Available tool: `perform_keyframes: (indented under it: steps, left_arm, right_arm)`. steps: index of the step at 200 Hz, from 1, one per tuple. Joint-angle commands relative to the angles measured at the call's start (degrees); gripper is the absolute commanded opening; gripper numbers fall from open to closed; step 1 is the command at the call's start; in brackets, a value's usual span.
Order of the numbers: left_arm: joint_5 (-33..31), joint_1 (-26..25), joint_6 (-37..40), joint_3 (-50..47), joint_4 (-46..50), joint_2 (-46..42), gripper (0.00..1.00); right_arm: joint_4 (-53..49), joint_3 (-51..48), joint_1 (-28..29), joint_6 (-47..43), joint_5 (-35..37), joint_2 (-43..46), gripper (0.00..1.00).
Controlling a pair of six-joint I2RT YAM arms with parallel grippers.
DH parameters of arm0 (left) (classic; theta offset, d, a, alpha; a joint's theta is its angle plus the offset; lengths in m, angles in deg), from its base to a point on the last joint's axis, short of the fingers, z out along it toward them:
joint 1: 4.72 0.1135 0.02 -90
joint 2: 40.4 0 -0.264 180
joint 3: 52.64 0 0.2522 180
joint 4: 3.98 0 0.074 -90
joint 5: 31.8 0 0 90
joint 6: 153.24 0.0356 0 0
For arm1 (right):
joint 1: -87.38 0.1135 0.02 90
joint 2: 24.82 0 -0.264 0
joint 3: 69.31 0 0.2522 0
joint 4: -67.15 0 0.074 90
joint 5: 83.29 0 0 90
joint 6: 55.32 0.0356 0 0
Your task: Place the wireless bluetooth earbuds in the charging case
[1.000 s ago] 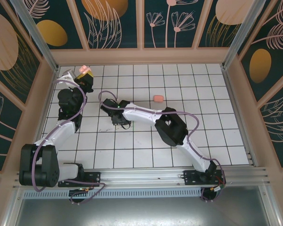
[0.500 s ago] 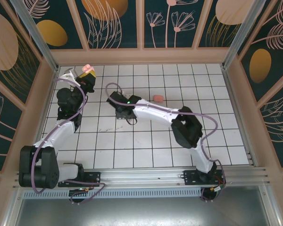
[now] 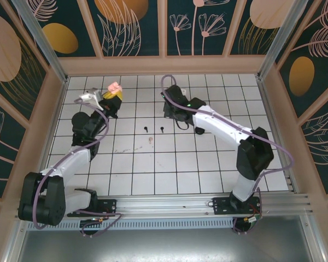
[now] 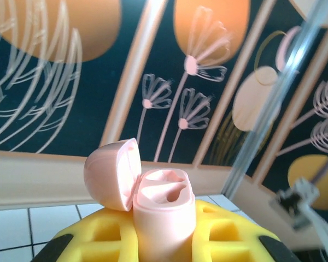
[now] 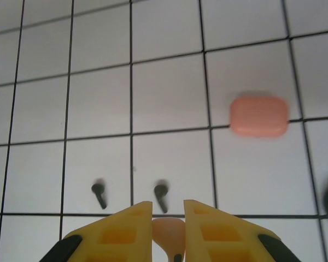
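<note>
Earbuds, black pair (image 3: 153, 129): two stemmed pieces lying loose on the tiled table (image 3: 208, 164), side by side but apart, just to 9 o'clock of the table's centre in the top view. In the right wrist view they sit at 11 and 12 o'clock of the fingertips.

Earbud, pinkish earbud (image 5: 168, 232): one piece pinched between the yellow fingers (image 5: 126, 229) of the right gripper (image 5: 168, 218). The jaws stand narrow, with the bud filling the gap. A dark tip shows at its lower end.

Earbud, possible: a pale speck (image 3: 151, 140) on the tiles at 5 o'clock of the left black piece, too small to identify.

Charging case (image 4: 164, 210), pale pink: clamped upright in the left gripper (image 4: 164, 240), raised above the table towards its 10 o'clock corner (image 3: 115, 87). Its lid (image 4: 112, 173) is swung open to 9 o'clock. Two wells show in its top, both vacant.

Coral case (image 5: 259, 115): rounded, closed, lying flat across a tile line at 1 o'clock of the right fingertips, well apart from the black pair.

Dark round item (image 3: 199, 131): on the tiles at 3 o'clock of the black pair, beside the right arm (image 3: 224, 123). I cannot tell what it is.

Right arm: reaches from its base at 5 o'clock across to the table's 12 o'clock half.
</note>
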Motion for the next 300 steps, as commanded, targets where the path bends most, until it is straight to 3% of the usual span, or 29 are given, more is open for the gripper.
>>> perform_keyframes:
  steps: [1, 45, 133, 239, 300]
  left_arm:
    - [1.5, -2.3, 7.2, -2.8, -7.9, -0.7, 0.0]
    - [4.1, -6.2, 11.1, -7.5, -17.8, 3.9, 0.0]
    - [5.5, -16.9, 24.5, -4.2, -24.0, 15.5, 0.0]
    - [8.2, -21.1, 25.3, 5.7, -33.2, 29.4, 0.0]
    - [8.7, -21.6, 24.1, 8.6, -35.5, 32.3, 0.0]
  right_arm:
    - [3.2, -1.7, -2.3, -4.2, 0.0, 5.2, 0.17]
    - [7.5, -4.1, -5.7, -9.3, -2.8, 11.6, 0.17]
    - [19.5, -8.0, -5.9, -17.3, -11.5, 19.6, 0.18]
    - [32.2, -18.6, -2.8, -21.9, -18.8, 28.1, 0.18]
    - [36.3, -22.2, -0.2, -21.9, -19.1, 29.4, 0.18]
